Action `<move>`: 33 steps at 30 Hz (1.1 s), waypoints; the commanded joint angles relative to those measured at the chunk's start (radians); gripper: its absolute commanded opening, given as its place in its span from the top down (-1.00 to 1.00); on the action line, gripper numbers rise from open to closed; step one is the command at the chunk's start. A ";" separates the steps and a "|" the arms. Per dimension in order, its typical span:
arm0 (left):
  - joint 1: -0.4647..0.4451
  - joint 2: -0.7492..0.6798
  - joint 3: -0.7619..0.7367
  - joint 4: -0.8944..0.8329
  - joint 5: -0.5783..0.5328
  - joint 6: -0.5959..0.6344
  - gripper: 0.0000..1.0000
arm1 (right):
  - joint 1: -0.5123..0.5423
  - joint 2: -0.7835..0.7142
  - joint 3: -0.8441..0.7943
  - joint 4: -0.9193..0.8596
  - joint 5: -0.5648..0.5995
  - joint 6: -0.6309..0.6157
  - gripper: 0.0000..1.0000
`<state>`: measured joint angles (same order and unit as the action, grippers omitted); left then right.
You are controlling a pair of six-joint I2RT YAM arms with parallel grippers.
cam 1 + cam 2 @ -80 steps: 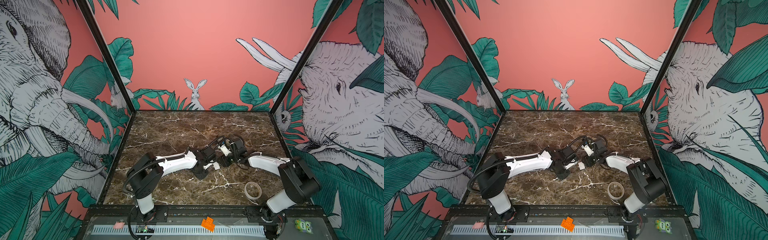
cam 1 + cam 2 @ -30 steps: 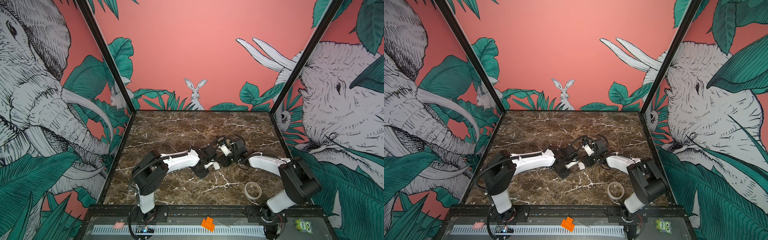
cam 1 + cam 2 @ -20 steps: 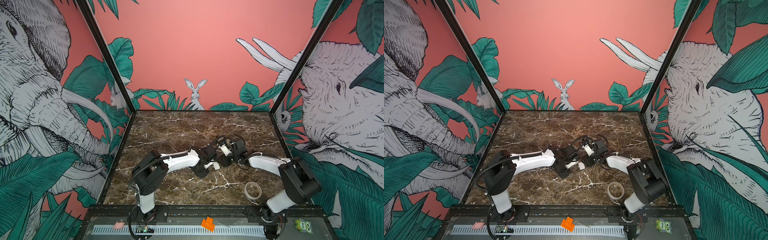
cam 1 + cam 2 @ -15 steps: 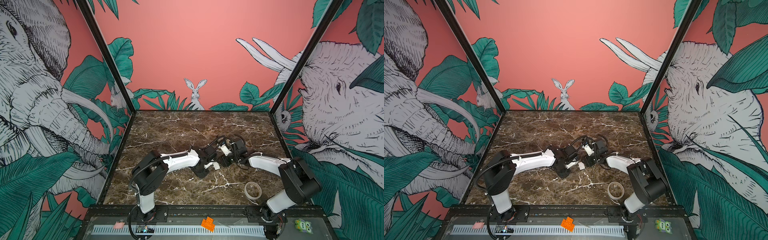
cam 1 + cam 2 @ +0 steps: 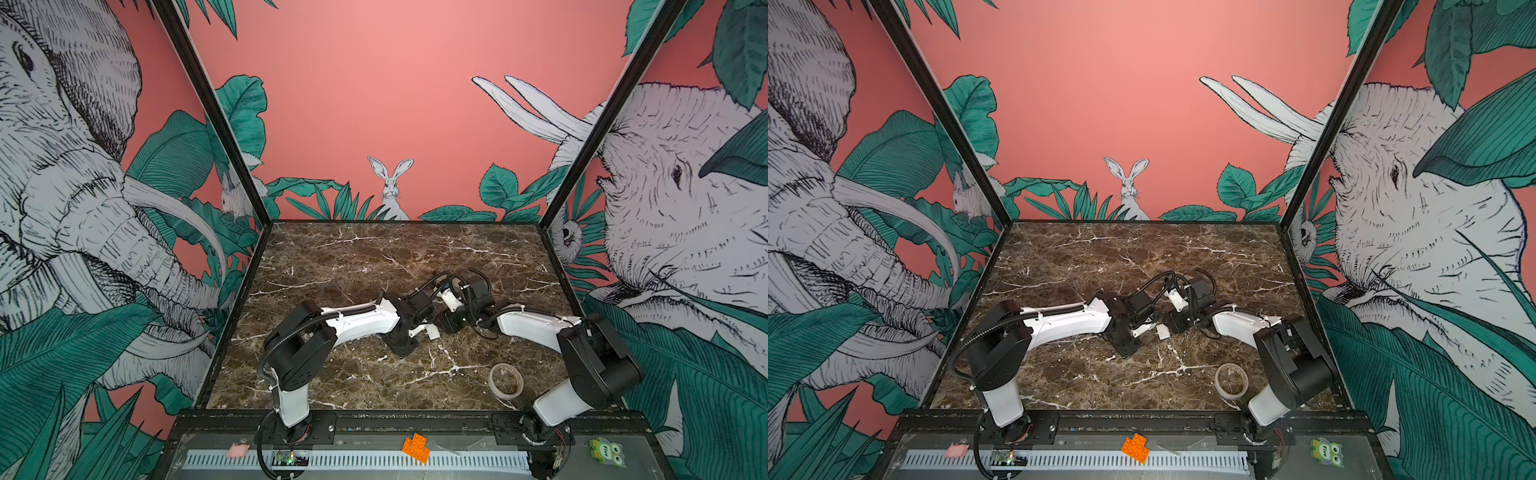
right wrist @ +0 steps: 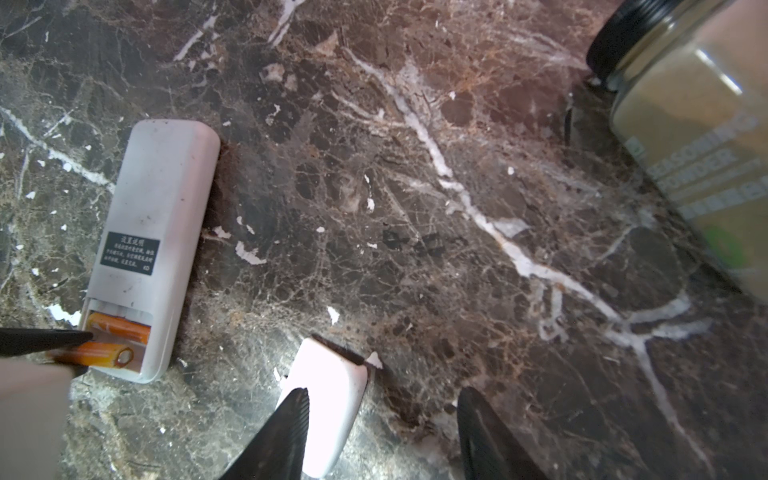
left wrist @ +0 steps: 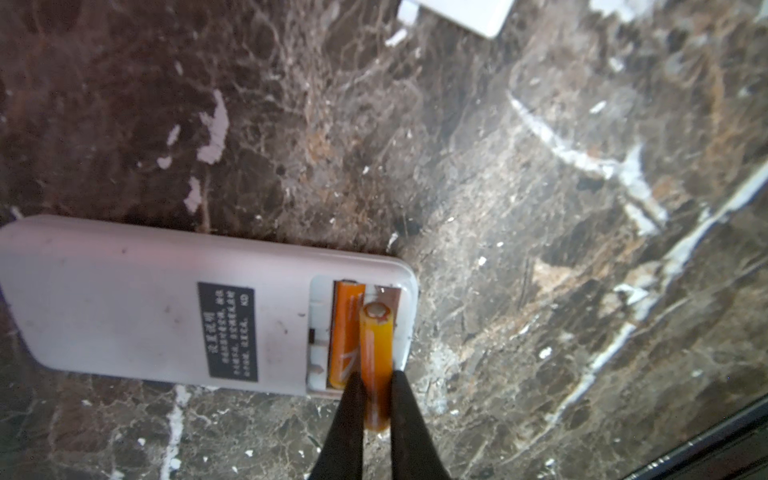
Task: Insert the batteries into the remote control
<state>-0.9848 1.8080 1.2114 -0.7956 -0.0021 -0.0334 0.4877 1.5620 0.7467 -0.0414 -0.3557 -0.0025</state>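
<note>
desk (image 5: 353,257) brown marble | left tool (image 7: 377,376) narrow, pinching 2nd battery (image 7: 376,345) | right tool (image 6: 384,392) wide, empty, over loose white cover (image 6: 332,374) | remote control (image 7: 124,299) desk centre, back up, bay open | cover near remote control, apart | seated battery (image 7: 343,332) flat in bay | 2nd battery at outer slot beside it

Glossy marble table (image 7: 498,208); matt plastic remote control (image 7: 124,299)

Left arm's elbow (image 5: 300,334) now slightly farther forward; jaws perhaps a touch looser around the battery (image 7: 376,361).
</note>
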 commanded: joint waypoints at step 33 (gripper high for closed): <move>0.386 -0.349 -0.231 0.180 0.217 -0.158 -0.38 | 0.141 -0.124 0.030 -0.030 0.000 0.100 -0.59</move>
<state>-0.6456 1.4364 0.9779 -0.6662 0.1673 -0.1848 0.5816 1.4582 0.7429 -0.0547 -0.3538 0.0578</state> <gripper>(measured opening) 0.688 0.794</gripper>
